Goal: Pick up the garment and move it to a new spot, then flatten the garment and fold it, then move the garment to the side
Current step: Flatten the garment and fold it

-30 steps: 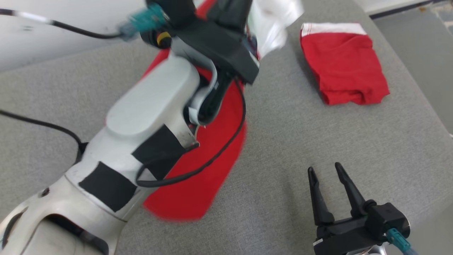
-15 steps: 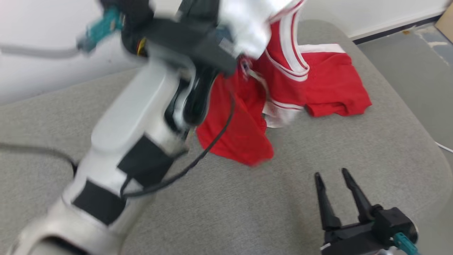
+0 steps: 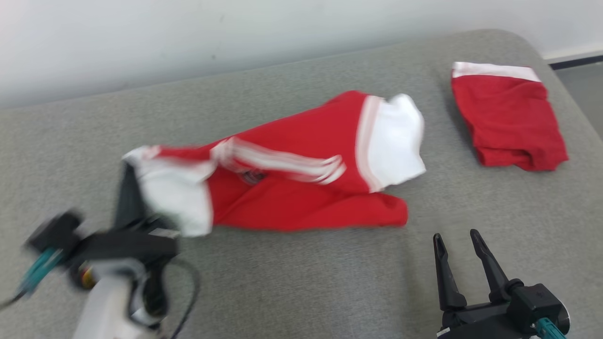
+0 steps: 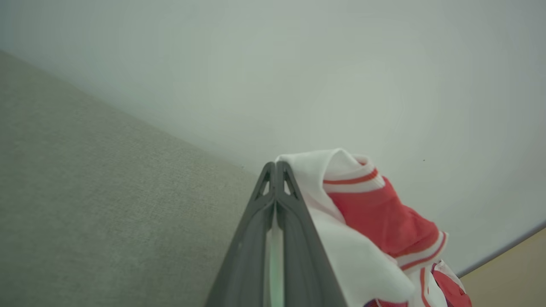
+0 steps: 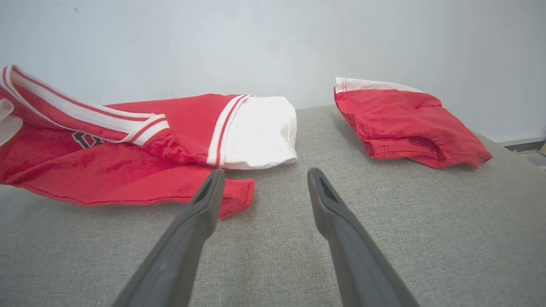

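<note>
The garment (image 3: pixel 292 197), a red shirt with white sleeves and white stripes, lies stretched out across the middle of the grey padded table (image 3: pixel 301 292). My left gripper (image 3: pixel 126 172) is at the lower left, blurred, shut on the shirt's left white sleeve. The left wrist view shows its fingers (image 4: pixel 256 238) pressed together, with white and red cloth (image 4: pixel 371 213) draped beside them. My right gripper (image 3: pixel 456 235) stands open at the lower right with nothing in it, a short way in front of the shirt's lower right corner (image 5: pixel 234 196). In the right wrist view, the right gripper (image 5: pixel 265 172) points between the two garments.
A second red garment with a white band (image 3: pixel 509 122), folded, lies at the table's far right (image 5: pixel 405 123). A pale wall (image 3: pixel 235 37) runs behind the table. The table's rounded corner and the floor show at the upper right (image 3: pixel 579 80).
My left arm has swung from the upper middle down to the lower left, pulling the shirt out from a hanging bunch into a long spread. The head view has shifted. The right gripper stays open.
</note>
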